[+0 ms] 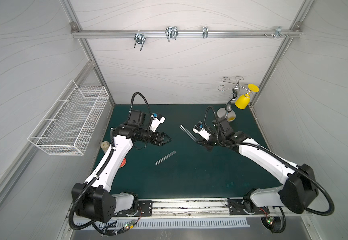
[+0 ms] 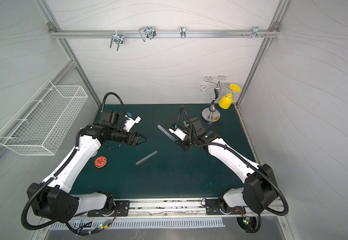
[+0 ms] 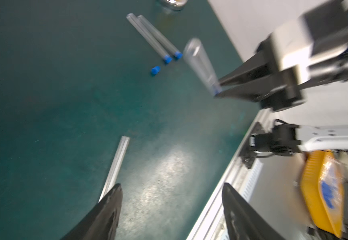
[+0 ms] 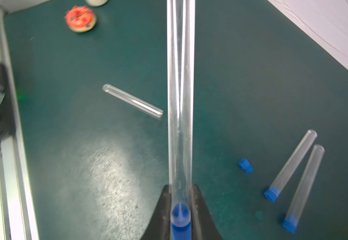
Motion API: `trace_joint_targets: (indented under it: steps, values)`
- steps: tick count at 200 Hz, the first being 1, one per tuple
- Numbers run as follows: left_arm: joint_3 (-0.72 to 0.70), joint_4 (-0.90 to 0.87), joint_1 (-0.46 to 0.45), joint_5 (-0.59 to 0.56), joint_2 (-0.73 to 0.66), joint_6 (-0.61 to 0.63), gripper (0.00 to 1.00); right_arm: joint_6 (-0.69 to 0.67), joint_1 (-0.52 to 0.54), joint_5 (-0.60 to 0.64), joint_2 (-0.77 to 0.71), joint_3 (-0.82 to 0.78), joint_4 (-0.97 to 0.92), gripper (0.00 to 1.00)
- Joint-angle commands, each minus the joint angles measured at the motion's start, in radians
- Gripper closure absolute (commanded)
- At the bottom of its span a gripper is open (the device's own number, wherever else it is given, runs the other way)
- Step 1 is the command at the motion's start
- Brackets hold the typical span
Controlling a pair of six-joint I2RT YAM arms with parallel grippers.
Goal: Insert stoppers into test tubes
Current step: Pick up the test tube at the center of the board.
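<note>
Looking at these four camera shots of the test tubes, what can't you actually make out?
Two stoppered tubes and the loose stopper: hidden beneath the right arm in both top views.
Held tube: far end cut off by the right wrist view's edge; blurred in the left wrist view.
Bare tube: one end hidden by a jaw of the left gripper, left wrist view.
Cream-capped bottle: mostly cut off at the right wrist view's edge.

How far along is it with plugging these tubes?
Done: two clear plastic tubes lie side by side on the green mat, each with a blue plug. In hand: the right pincer grips a third clear tube by its plugged end. Left: one bare clear tube and one loose blue plug on the mat; the left pincer is open and empty.
</note>
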Motion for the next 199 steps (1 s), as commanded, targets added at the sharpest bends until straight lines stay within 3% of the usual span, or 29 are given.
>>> trace_joint_targets:
  steps: [1,25,111,154,199]
  values:
    - [-0.016,0.008,0.0,0.24,-0.031,0.014,0.25,-0.158,0.02,-0.052,-0.028,-0.027,0.032,0.88]
    - [-0.085,0.056,0.0,0.318,-0.045,0.006,0.26,-0.206,0.045,-0.081,-0.039,-0.034,0.015,0.88]
    - [-0.113,0.109,-0.06,0.232,0.031,-0.025,0.32,-0.325,0.116,-0.107,-0.044,-0.019,-0.04,0.88]
    - [-0.105,0.118,-0.082,0.208,0.063,-0.054,0.39,-0.345,0.146,-0.1,-0.034,-0.005,-0.053,0.88]
    - [-0.118,0.106,-0.106,0.19,0.065,-0.038,0.54,-0.327,0.15,-0.086,-0.021,0.023,-0.061,0.88]
